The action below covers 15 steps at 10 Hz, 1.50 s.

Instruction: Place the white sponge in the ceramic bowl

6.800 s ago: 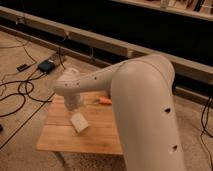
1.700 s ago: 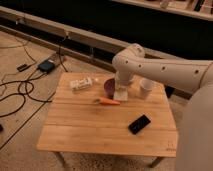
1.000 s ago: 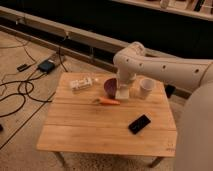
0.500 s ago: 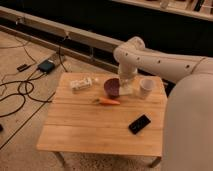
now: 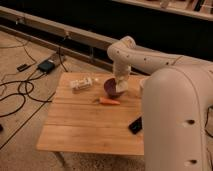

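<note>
The dark maroon ceramic bowl (image 5: 112, 88) sits on the wooden table (image 5: 85, 125) near its far edge. My gripper (image 5: 121, 84) hangs down from the bent arm right over the bowl's right rim. The white sponge does not show as a separate thing. It is hidden or lost against the pale gripper.
An orange carrot (image 5: 109, 101) lies just in front of the bowl. A whitish packet with markings (image 5: 81, 83) lies to the bowl's left. A black phone (image 5: 135, 125) lies at the right, half under my large white arm (image 5: 175, 110). Cables and a box (image 5: 46, 65) are on the floor at left.
The gripper has moved left and up from beside the white cup to over the bowl. The arm now covers the cup and the table's right side.
</note>
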Available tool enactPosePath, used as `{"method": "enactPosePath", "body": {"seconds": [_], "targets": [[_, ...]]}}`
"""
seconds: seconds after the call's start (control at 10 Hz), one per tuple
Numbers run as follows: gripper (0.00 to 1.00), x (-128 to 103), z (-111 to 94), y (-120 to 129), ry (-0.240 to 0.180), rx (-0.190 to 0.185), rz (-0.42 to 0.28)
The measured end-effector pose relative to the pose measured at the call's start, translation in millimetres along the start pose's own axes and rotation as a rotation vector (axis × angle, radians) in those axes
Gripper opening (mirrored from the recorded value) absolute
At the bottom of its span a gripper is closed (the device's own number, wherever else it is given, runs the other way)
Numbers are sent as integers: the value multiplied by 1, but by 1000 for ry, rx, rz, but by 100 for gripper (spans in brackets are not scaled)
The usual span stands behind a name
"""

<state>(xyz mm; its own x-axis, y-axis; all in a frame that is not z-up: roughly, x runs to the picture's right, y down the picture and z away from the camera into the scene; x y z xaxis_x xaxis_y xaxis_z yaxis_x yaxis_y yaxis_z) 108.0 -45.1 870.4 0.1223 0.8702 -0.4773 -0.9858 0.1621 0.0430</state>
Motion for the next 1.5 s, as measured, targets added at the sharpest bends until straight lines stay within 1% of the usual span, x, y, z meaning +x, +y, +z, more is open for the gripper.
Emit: {"method": "enactPosePath", "body": {"seconds": [0.1, 0.2, 0.3, 0.7, 0.8, 0.9, 1.1, 1.3, 1.4, 1.5], "targets": [[0, -3, 9, -2, 7, 6, -5], [0, -5, 14, -3, 12, 8, -7], [0, -10, 24, -3, 21, 7, -10], [0, -22, 49, 9, 41, 5, -49], [2, -22, 56, 15, 48, 1, -69], [7, -22, 59, 17, 52, -1, -81], [31, -24, 69, 25, 57, -10, -113], [52, -29, 73, 27, 48, -15, -128], [60, -31, 74, 27, 45, -14, -135], [65, -32, 75, 27, 40, -14, -144]]}}
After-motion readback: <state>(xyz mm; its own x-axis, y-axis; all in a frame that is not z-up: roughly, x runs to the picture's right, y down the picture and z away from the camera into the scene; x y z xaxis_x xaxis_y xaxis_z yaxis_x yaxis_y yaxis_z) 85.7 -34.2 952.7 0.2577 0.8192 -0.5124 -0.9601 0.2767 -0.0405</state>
